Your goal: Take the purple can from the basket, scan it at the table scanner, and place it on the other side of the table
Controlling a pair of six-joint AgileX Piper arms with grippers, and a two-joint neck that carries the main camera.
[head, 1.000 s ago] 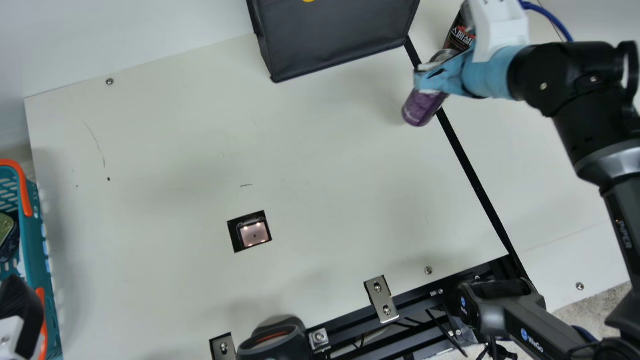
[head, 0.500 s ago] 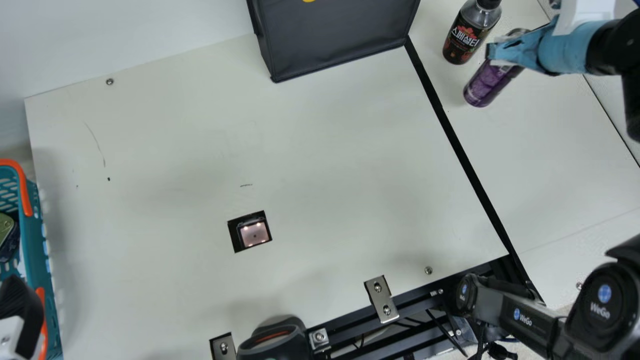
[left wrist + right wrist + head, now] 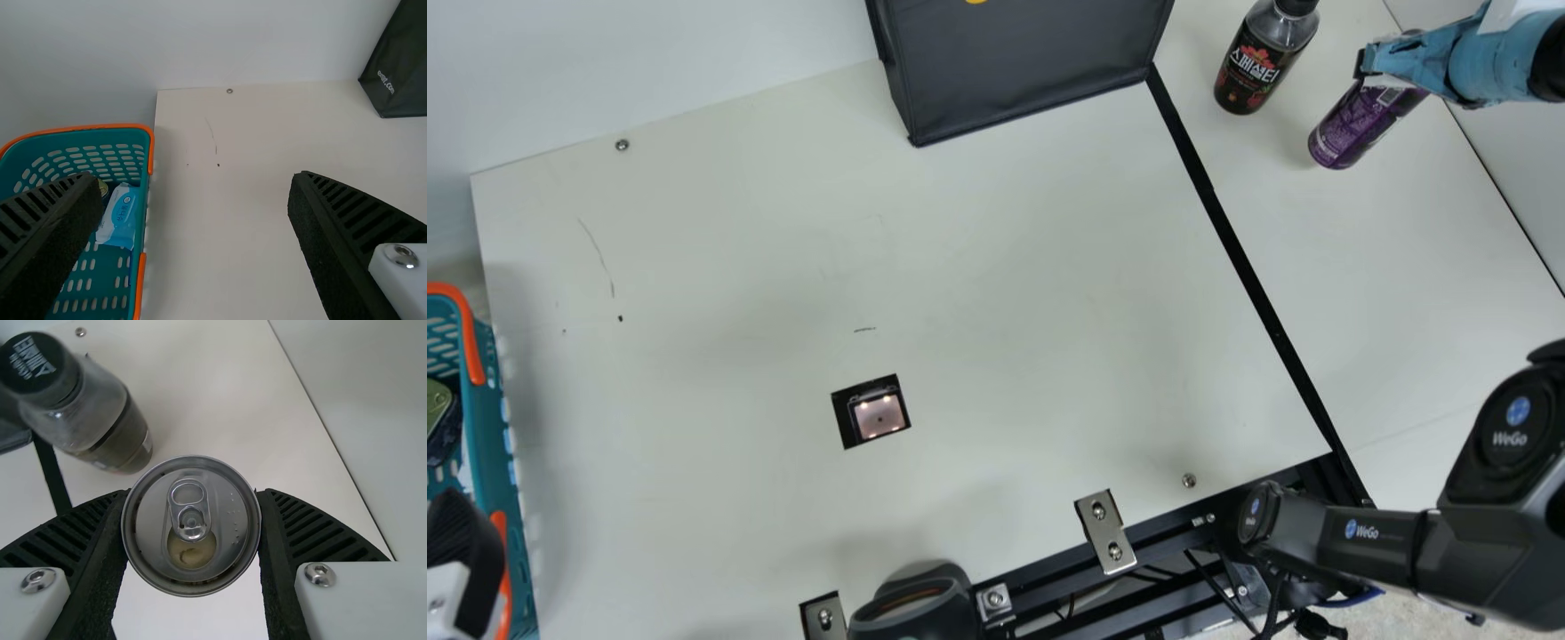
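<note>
I see bright, diffuse light across the cream table, with soft-edged shadow beside the basket and small glowing spots in the table scanner. In my left wrist view the wall dims toward the corner; in my right, the purple can shines softly and the bottle looks slightly blurred.

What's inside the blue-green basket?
In the basket there's a blue-and-white packet and a bit of something round. A black finger of my left gripper hides some of the rest.
</note>
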